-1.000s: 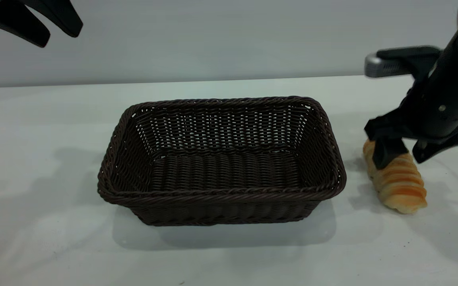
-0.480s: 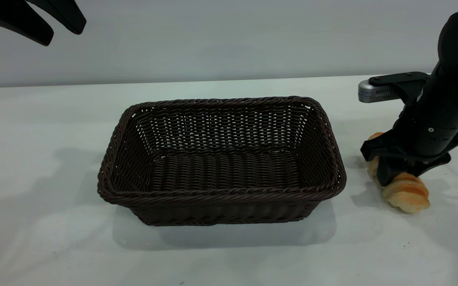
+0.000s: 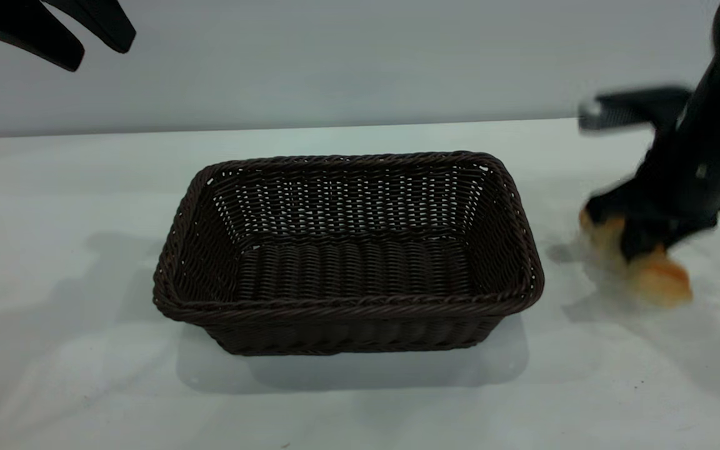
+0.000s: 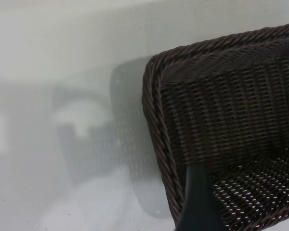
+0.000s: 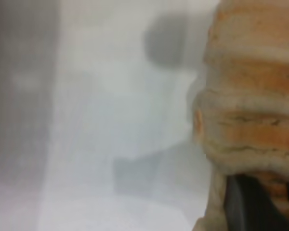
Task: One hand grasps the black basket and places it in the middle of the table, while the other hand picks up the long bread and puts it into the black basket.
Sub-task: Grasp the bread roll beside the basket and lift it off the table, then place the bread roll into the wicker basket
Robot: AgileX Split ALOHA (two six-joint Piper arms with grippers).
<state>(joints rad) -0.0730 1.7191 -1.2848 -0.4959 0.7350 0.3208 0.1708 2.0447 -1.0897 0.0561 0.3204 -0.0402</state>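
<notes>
The black basket [image 3: 347,304] stands upright in the middle of the table [image 3: 72,262], with nothing inside it. To its right, my right gripper [image 3: 638,240] is shut on the long bread [image 3: 663,280], a golden ridged loaf held a little above the tabletop and blurred by motion. In the right wrist view the bread [image 5: 250,96] fills one side, with a dark finger [image 5: 253,207] pressed against it. My left gripper [image 3: 94,55] hangs high at the far left, open and holding nothing. In the left wrist view, one of its fingers [image 4: 197,202] shows over a corner of the basket [image 4: 221,110].
A plain grey wall runs behind the table's far edge. Bare tabletop [image 3: 585,387] lies in front of the basket and on both sides of it.
My right gripper came down over the bread, shut on it and has now lifted it off the table. The basket and the left gripper have hardly moved.
</notes>
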